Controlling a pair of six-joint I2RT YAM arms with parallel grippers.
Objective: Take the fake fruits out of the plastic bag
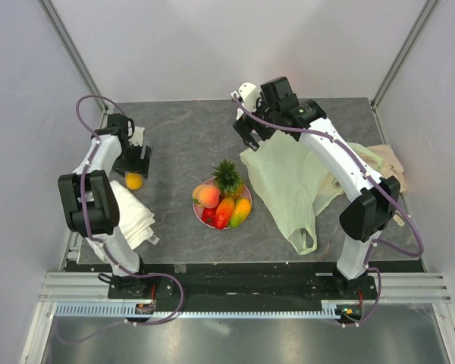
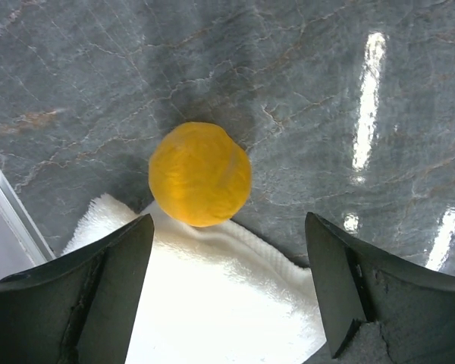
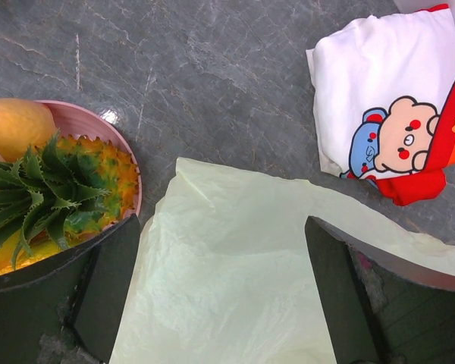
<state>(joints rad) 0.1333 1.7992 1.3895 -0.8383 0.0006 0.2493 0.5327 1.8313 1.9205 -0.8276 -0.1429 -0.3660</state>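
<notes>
The desk [image 1: 182, 136] is grey stone w/ thin pale lines, hard & shiny.

The plastic bag [image 1: 292, 189] lies just R of the pink plate [image 3: 76, 111]. It's thin, pale green & crinkly. It looks flat, so prob no fruit is left in it.

A white towel [image 1: 133, 216], soft & fluffy, sits well L of the plate. A white-and-red cartoon pouch [image 3: 387, 98] lies past the bag, at the back of the desk.

On the round plate is a bumpy pineapple [image 1: 227, 178] w/ spiky green leaves, a smooth peach [image 1: 208, 196], a mango [image 1: 241, 211] & a red pepper piece [image 1: 210, 216]. They sit there b/c the plate stops them rolling, I think.

The orange [image 2: 199, 174] is a round ball w/ dimpled skin. It rests on the desk well L of the plate, touching the towel edge.

L claw [image 2: 229, 227] hangs over the orange, jaws wide apart, holding nothing. R claw [image 3: 221, 227] hangs over the bag edge near the plate, jaws wide apart, also holding nothing.
</notes>
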